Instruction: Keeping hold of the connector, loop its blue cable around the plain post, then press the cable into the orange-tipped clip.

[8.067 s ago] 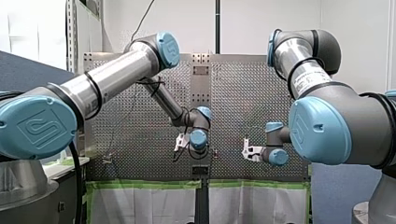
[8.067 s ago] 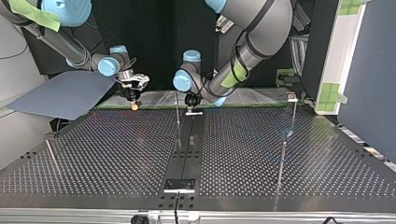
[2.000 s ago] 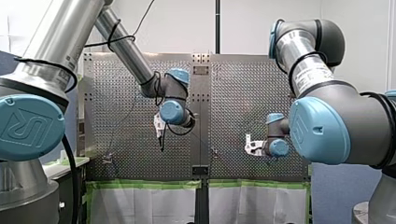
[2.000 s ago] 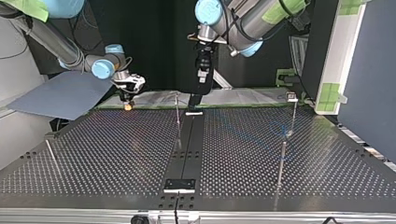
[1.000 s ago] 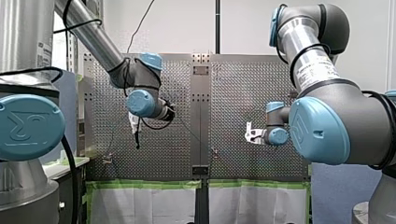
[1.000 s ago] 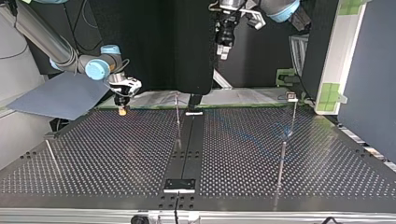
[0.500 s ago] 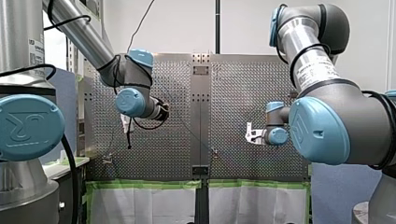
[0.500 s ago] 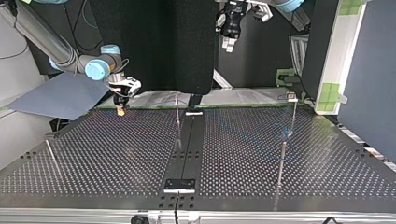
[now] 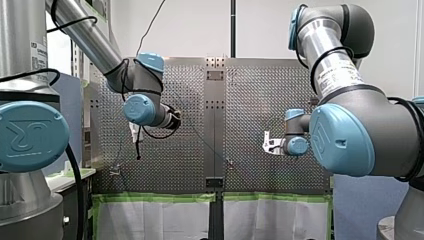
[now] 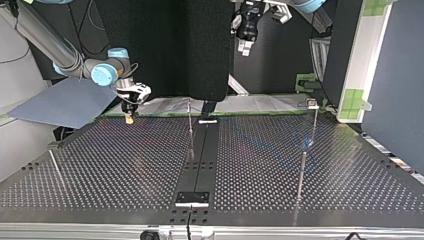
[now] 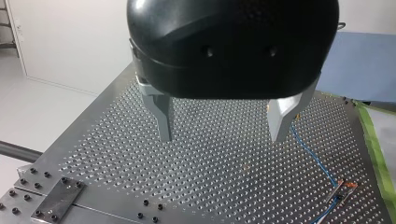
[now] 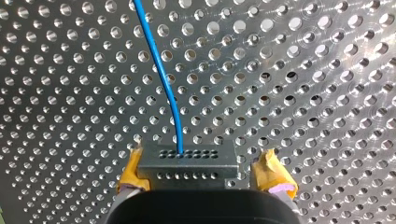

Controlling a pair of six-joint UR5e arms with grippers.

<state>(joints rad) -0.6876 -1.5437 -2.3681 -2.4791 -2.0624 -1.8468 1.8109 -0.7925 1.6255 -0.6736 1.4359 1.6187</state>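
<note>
Nearest in the top view, a small black metal plate (image 10: 192, 198) lies on the perforated metal tabletop (image 10: 125, 165). It sits at the edge opposite the green tape strip (image 11: 373, 154), as far from that tape as the tabletop reaches. Further in, a thin upright metal post (image 10: 190, 122) stands close to the green tape, roughly in line with the plate.

My right gripper (image 10: 130, 116) hangs low over the tabletop just short of the green tape, further along the tape toward the top view's left. In the right wrist view it grips the grey metal connector block (image 12: 187, 161), which sits between its yellow pads (image 12: 271, 172). The thin blue cable (image 12: 163, 88) leaves a hole in the connector's top row and curves gently away above the perforated surface.

In the left wrist view the cable lies on the tabletop and runs up to the small orange-tipped clip (image 11: 344, 189), which rests near the green tape. Whether the cable is seated in the clip cannot be made out.

Furthest and highest, my left gripper (image 11: 222, 135) hangs well above the green tape, clear of the tabletop. It is open, its two bare metal fingers (image 11: 163, 116) spread wide with nothing between them
</note>
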